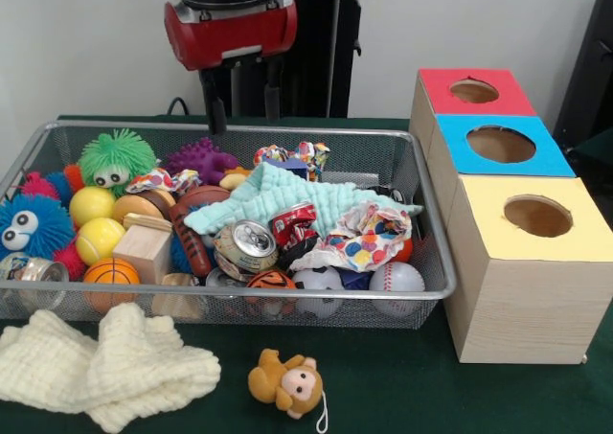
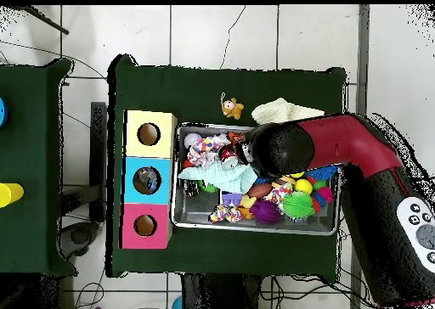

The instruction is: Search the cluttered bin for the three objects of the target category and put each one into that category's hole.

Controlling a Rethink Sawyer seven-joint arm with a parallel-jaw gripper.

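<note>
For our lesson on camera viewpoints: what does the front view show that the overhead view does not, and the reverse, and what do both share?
Only the front view shows the wooden side walls of the boxes, the crushed can, the baseball, and the gripper hanging above the bin's near side.

Only the overhead view shows the tiled floor, a second green table at the picture's left, and the arm's bulk covering part of the bin.

Both show the wire bin, the mint cloth, the yellow, blue and red holed box tops, the monkey toy and the cream cloth.

Cloth [image 1: 105,362] before bin [image 1: 421,290]
</note>
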